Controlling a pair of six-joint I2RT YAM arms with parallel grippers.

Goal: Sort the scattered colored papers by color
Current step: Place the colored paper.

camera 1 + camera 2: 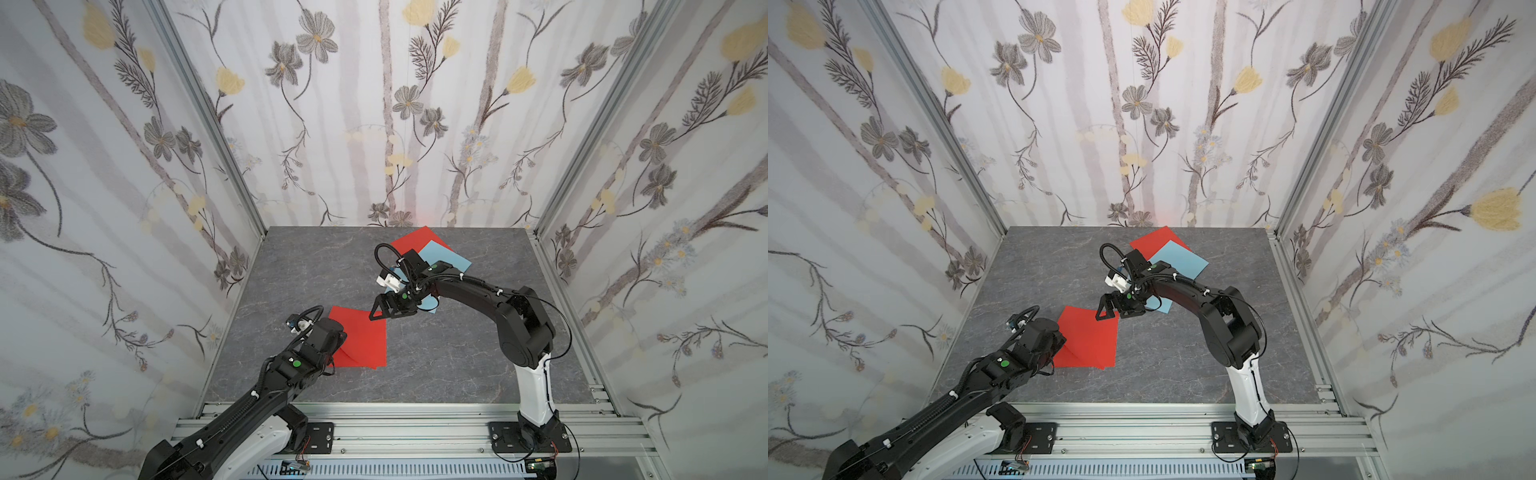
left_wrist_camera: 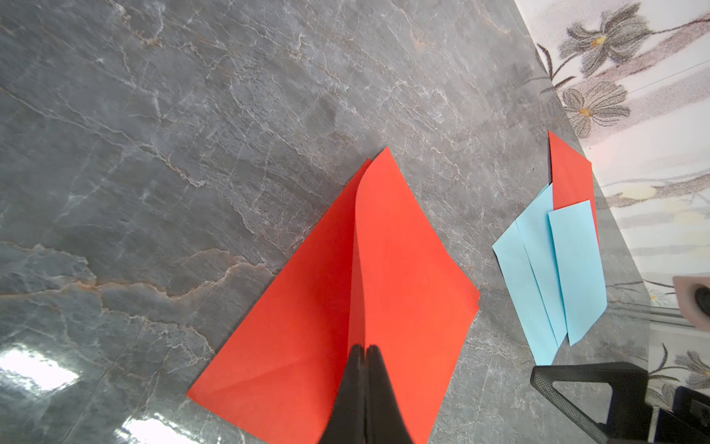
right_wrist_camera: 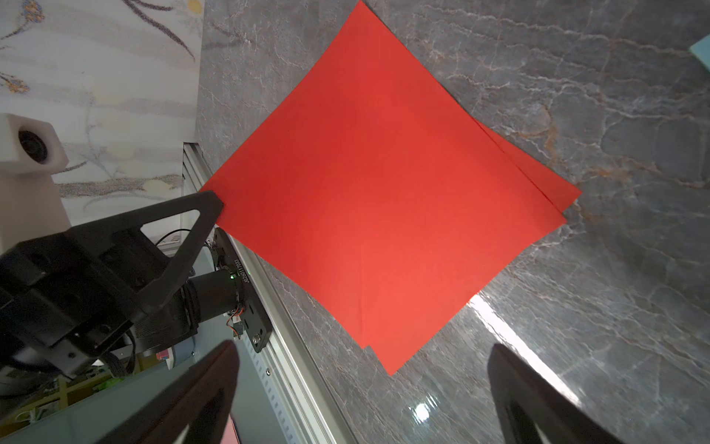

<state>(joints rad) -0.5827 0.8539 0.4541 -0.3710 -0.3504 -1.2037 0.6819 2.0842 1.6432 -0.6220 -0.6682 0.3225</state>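
Note:
Two red papers (image 1: 363,338) lie stacked near the table's front left. My left gripper (image 2: 364,348) is shut on the near corner of the top red sheet (image 2: 407,269), which bows up off the lower red sheet (image 2: 292,338). In both top views my right gripper (image 1: 376,311) hangs open just above the stack's far corner. From the right wrist, its dark fingers (image 3: 215,384) stand wide apart with nothing between them and the red stack (image 3: 376,192) ahead. Light blue papers (image 1: 446,257) overlap at the back, partly under the right arm, on another red paper (image 1: 415,243).
The table (image 1: 457,353) is dark grey marble, closed in by floral walls on three sides. An aluminium rail (image 1: 415,419) with both arm bases runs along the front edge. The right arm (image 1: 498,299) reaches over the blue sheets.

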